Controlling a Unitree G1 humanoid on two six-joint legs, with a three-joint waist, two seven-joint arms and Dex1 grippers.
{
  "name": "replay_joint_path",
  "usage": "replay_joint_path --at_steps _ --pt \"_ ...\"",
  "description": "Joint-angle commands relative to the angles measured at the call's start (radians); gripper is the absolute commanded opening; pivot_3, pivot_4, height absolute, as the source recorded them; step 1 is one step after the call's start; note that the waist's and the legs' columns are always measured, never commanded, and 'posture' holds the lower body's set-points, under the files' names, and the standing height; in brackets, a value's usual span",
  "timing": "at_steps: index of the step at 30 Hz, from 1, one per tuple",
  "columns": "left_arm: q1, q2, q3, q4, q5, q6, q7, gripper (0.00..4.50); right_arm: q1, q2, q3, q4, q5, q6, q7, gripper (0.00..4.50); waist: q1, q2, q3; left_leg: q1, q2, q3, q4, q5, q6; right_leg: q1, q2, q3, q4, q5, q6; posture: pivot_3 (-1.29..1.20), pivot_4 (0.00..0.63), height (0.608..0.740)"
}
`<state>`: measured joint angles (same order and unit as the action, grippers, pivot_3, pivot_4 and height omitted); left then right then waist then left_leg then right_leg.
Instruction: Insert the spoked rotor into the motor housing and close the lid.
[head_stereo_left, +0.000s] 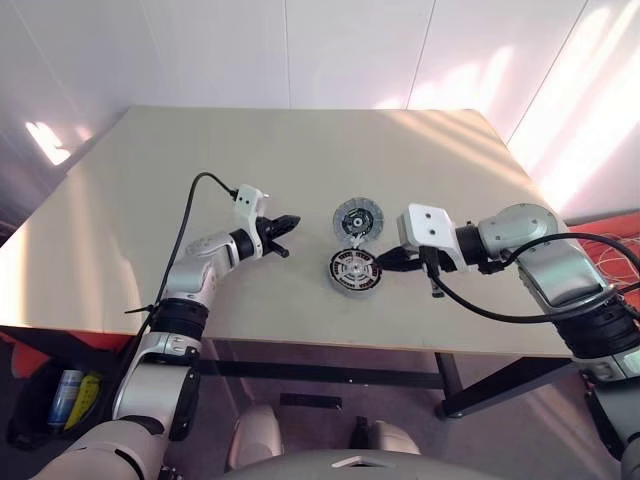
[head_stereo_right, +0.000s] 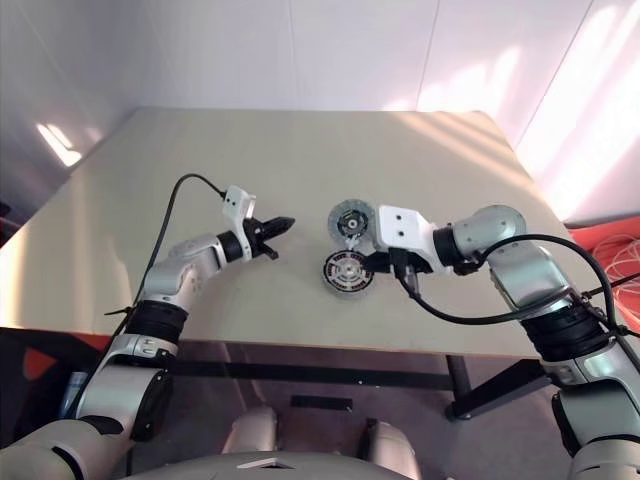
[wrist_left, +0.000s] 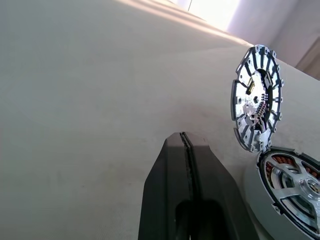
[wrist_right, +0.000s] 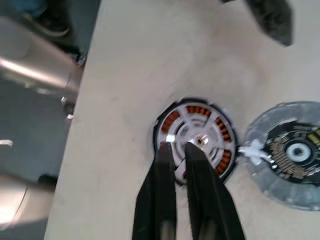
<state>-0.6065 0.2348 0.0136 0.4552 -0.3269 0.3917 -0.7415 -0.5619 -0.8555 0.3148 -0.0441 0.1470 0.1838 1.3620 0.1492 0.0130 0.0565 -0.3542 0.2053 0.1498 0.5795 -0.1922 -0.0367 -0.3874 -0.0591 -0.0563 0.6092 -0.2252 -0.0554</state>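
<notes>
Rotor and housing already look mated: on the table (head_stereo_left: 470, 180), the motor housing (head_stereo_left: 355, 272) lies flat near the front edge with the spoked rotor (wrist_right: 196, 136) seated inside it, silver spokes over the copper windings. The lid (head_stereo_left: 357, 219) sits just behind the housing, apparently joined to it by a small white hinge piece (wrist_right: 252, 150), and it looks tipped up and open, its inner face with a small circuit board showing. In my judgement the step in hand is closing that lid. The right gripper (wrist_right: 179, 149) hangs over the rotor's hub with its two black fingers a narrow slit apart and nothing between them, so it holds no part. The left gripper (wrist_left: 185, 145) hovers off to the housing's left, well apart from it, fingers pressed together and empty. To close the lid well, the right gripper should first clear the rotor by rising, so it does not drag the spokes or lift the rotor out of its seat. It should then come round behind the lid and push on the far rim, letting the disc swing over on its hinge instead of pinching it. The left gripper could steady the housing's near side so the base does not slide across the smooth tabletop. Whether the rotor is fully down I cannot tell; if it stands proud, the lid will not sit flush.
</notes>
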Motion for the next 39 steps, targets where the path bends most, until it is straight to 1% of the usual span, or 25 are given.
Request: replay_joint_path --at_steps 1,2,3,4,13,21,31,34,39 --pt "-0.016 0.007 -0.002 -0.032 0.002 -0.015 -0.018 0.0 -0.083 0.016 0.029 0.073 -0.1 -0.129 -0.005 1.67 -0.004 0.0 0.0 0.0 0.0 0.0 0.0 0.0 0.0 0.0 0.0 0.0 0.001 0.0 0.0 0.0 0.0 0.74" --pt "-0.014 0.007 -0.004 -0.033 0.003 -0.016 -0.019 0.0 -0.097 0.025 0.044 0.092 -0.122 -0.154 -0.002 1.93 -0.006 0.0 0.0 0.0 0.0 0.0 0.0 0.0 -0.001 0.0 0.0 0.0 0.001 0.0 0.0 0.0 0.0 0.74" --pt "-0.013 0.007 -0.005 -0.034 0.004 -0.016 -0.019 0.0 -0.105 0.032 0.055 0.105 -0.134 -0.17 0.008 2.32 -0.007 0.0 0.0 0.001 0.0 0.0 0.0 0.001 -0.001 -0.001 0.0 0.0 0.002 0.0 0.0 0.0 0.0 0.74" --pt "-0.014 0.007 -0.006 -0.033 0.004 -0.017 -0.02 0.0 -0.112 0.041 0.066 0.118 -0.147 -0.186 0.015 2.58 -0.006 0.0 0.0 0.001 0.0 0.0 0.0 0.001 -0.002 -0.001 0.0 0.0 0.003 0.0 0.0 0.0 0.0 0.74" --pt "-0.017 0.007 -0.008 -0.03 0.007 -0.02 -0.02 0.0 -0.133 0.104 0.163 0.158 -0.242 -0.308 0.08 2.58 -0.007 0.0 0.0 -0.003 0.0 0.0 0.001 0.0 0.0 -0.004 0.0 0.0 0.003 0.0 -0.001 0.0 0.0 0.74" --pt "-0.011 0.003 -0.007 -0.036 0.006 -0.02 -0.014 0.0 -0.179 0.141 0.194 0.247 -0.302 -0.388 0.097 2.58 -0.014 0.0 0.0 -0.003 0.0 0.0 0.002 0.0 0.0 -0.004 0.0 0.0 0.004 0.0 -0.001 0.0 0.0 0.74" --pt "-0.004 -0.013 -0.003 -0.036 0.005 -0.033 0.004 0.0 -0.255 0.161 0.236 0.414 -0.366 -0.529 0.141 2.58 -0.025 0.0 0.0 -0.005 0.0 0.0 0.003 0.0 0.001 -0.005 0.0 0.0 0.003 0.0 -0.001 0.0 0.0 0.74" --pt "0.001 -0.015 0.0 -0.038 0.004 -0.039 0.011 0.0 -0.258 0.169 0.248 0.434 -0.378 -0.561 0.146 2.58 -0.025 0.0 0.0 -0.005 0.0 0.0 0.003 0.0 0.001 -0.005 0.0 0.0 0.004 0.0 -0.001 0.0 0.0 0.74" --pt "0.006 -0.014 0.006 -0.04 0.001 -0.043 0.018 0.0 -0.252 0.181 0.252 0.413 -0.383 -0.569 0.148 2.58 -0.026 0.0 0.0 -0.005 0.0 0.0 0.003 0.0 0.001 -0.005 0.0 0.0 0.004 0.0 -0.001 0.0 0.0 0.74"
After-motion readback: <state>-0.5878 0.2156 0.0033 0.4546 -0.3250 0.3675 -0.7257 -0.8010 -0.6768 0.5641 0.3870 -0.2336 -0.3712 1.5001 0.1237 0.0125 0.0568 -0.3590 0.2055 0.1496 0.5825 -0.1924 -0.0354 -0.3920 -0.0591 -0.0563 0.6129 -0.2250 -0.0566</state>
